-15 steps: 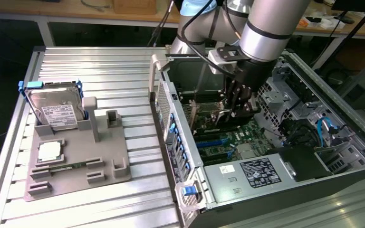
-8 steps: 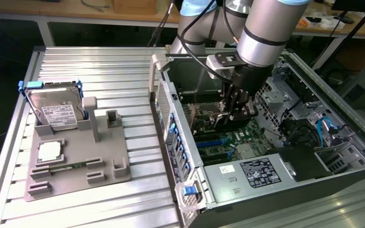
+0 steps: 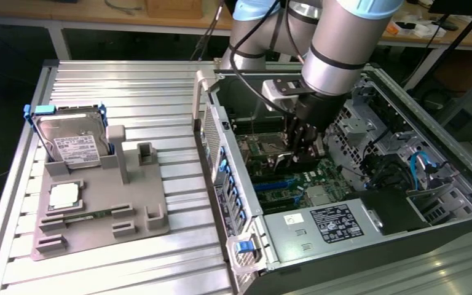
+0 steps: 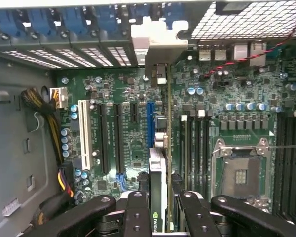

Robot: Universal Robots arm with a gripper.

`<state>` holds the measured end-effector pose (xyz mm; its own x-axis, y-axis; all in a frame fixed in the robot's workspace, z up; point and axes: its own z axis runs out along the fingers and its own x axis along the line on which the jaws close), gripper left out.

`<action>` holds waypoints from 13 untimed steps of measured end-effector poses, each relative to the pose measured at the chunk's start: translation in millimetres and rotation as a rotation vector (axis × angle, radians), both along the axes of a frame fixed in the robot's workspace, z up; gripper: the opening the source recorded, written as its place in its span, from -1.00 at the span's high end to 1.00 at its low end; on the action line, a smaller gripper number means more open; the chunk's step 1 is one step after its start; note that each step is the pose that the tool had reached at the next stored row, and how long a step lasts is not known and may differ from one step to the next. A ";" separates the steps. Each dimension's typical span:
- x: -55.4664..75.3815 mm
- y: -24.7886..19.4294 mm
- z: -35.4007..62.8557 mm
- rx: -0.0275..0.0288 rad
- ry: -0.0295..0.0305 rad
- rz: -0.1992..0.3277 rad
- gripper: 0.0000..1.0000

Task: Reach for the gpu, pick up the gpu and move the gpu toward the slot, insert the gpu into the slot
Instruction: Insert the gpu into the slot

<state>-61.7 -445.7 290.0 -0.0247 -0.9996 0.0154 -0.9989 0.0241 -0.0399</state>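
The gpu is pinched edge-on between the jaws and held upright, apparently so its lower edge faces the motherboard slots beneath them; its bracket is turned toward the case wall ahead.

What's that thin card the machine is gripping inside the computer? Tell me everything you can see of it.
The card is thin, seen edge-on, with a green logo near the grip. It stands on its edge over the green circuit board, lined up beside a blue slot. Its silvery end bracket sits at the case's slotted wall. The tool clamps it from both sides.
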 end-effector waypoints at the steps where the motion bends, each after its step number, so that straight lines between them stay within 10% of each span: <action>1: 0.0 -2.1 -0.8 -0.0001 0.0000 0.000 0.47; 13: -7.2 -5.7 -7.9 0.0002 0.0000 0.000 0.47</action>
